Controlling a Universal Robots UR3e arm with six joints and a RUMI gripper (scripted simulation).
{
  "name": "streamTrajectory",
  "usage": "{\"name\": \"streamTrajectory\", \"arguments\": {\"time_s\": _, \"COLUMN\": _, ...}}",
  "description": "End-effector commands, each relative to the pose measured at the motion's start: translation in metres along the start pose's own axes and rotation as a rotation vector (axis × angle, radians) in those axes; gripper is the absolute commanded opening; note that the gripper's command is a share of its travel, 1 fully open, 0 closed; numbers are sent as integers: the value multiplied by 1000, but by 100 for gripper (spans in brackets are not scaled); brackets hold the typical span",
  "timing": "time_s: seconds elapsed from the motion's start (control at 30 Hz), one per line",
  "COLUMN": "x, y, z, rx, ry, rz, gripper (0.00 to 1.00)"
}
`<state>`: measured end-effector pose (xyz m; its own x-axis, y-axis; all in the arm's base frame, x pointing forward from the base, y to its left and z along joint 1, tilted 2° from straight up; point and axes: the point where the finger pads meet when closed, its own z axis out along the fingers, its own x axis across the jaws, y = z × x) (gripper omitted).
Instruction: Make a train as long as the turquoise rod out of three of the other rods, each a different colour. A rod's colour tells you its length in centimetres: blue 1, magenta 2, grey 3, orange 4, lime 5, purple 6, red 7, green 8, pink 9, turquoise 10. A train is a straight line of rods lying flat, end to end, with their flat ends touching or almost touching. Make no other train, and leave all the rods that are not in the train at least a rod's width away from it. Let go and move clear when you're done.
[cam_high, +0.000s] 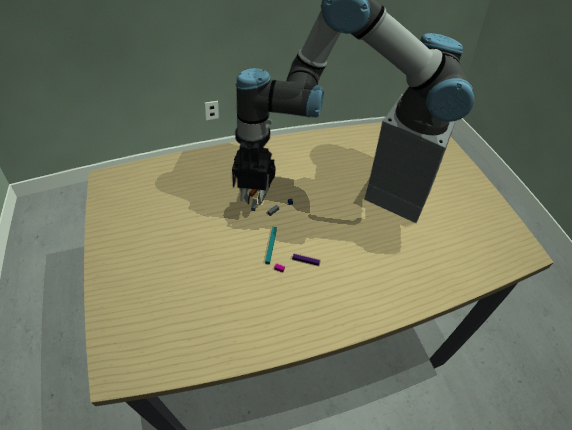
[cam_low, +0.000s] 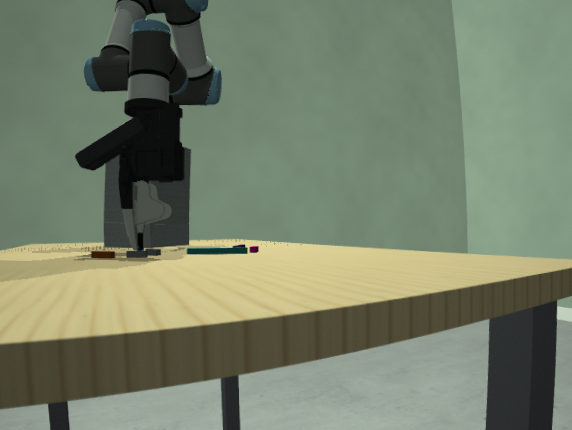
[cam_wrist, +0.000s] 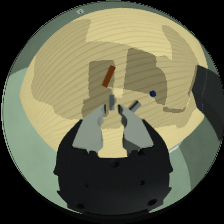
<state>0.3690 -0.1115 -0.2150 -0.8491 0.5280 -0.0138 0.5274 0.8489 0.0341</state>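
My gripper (cam_high: 254, 202) (cam_low: 140, 248) (cam_wrist: 111, 105) points down, low over the table, its fingertips a little apart. A grey rod (cam_high: 254, 205) (cam_low: 136, 254) (cam_wrist: 112, 101) lies flat at the fingertips, with a gap on each side in the wrist view. A second grey rod (cam_high: 273, 210) (cam_low: 154, 252) (cam_wrist: 135, 105) lies slanted beside it. An orange rod (cam_high: 253, 191) (cam_low: 103, 254) (cam_wrist: 108, 76) lies beyond the first grey rod, apart from it. The turquoise rod (cam_high: 271, 245) (cam_low: 217, 251), magenta rod (cam_high: 279, 268) (cam_low: 254, 249) and purple rod (cam_high: 306, 259) (cam_low: 239, 246) lie nearer the top camera.
A small blue rod (cam_high: 290, 201) (cam_wrist: 153, 93) lies on the robot base's side of the grey rods. The grey base block (cam_high: 405, 170) stands at the right in the top view. The arm's shadow covers the rods near my gripper.
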Motion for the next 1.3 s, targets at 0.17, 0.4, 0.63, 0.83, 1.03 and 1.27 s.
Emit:
{"name": "streamTrajectory", "arguments": {"time_s": 0.17, "x": -1, "y": 0, "z": 8, "rx": 0, "ry": -2, "rz": 0, "gripper": 14}}
{"name": "streamTrajectory", "arguments": {"time_s": 0.4, "x": -1, "y": 0, "z": 11, "rx": 0, "ry": -2, "rz": 0, "gripper": 14}}
{"name": "streamTrajectory", "arguments": {"time_s": 0.63, "x": -1, "y": 0, "z": 11, "rx": 0, "ry": -2, "rz": 0, "gripper": 14}}
{"name": "streamTrajectory", "arguments": {"time_s": 0.83, "x": -1, "y": 0, "z": 11, "rx": 0, "ry": -2, "rz": 0, "gripper": 14}}
{"name": "streamTrajectory", "arguments": {"time_s": 1.03, "x": -1, "y": 0, "z": 11, "rx": 0, "ry": -2, "rz": 0, "gripper": 14}}
{"name": "streamTrajectory", "arguments": {"time_s": 1.27, "x": -1, "y": 0, "z": 11, "rx": 0, "ry": -2, "rz": 0, "gripper": 14}}
